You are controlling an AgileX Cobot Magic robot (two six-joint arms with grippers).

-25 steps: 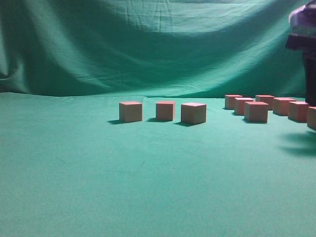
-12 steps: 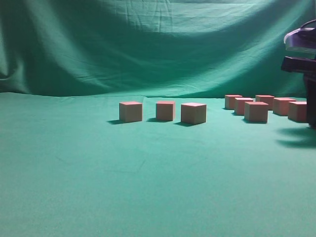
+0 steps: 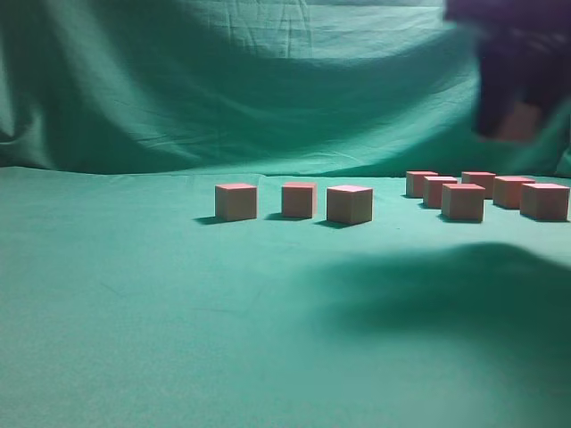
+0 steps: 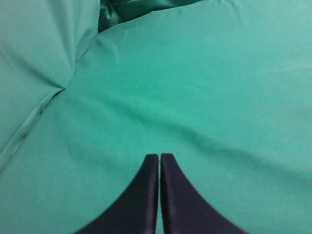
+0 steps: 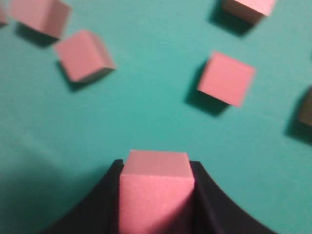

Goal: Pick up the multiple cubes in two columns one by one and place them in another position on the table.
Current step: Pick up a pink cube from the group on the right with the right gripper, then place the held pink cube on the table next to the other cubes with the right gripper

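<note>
The left gripper (image 4: 159,158) hung over bare green table (image 4: 219,97) in its wrist view, its 2 dark fingers (image 4: 148,170) pressed together with only a thin seam between them and nothing held. In the exterior view a row of 3 cubes stood on the table (image 3: 134,312) left of centre: the left cube (image 3: 236,201), the middle cube (image 3: 299,200) and the right cube (image 3: 349,204), each apart from its neighbour. Farther right a cluster of 6 cubes (image 3: 463,201) sat in 2 columns near the backdrop (image 3: 223,80), close together. Above that cluster, at the top right, the right gripper (image 3: 517,120) appeared as a dark, blurred shape well clear of the table, with what looked like a tan block between its fingers. Its wrist view settled that: the fingers (image 5: 202,195) pinched a held cube (image 5: 155,187) on both sides, lifted off the cloth, with other cubes lying below on the table.
</note>
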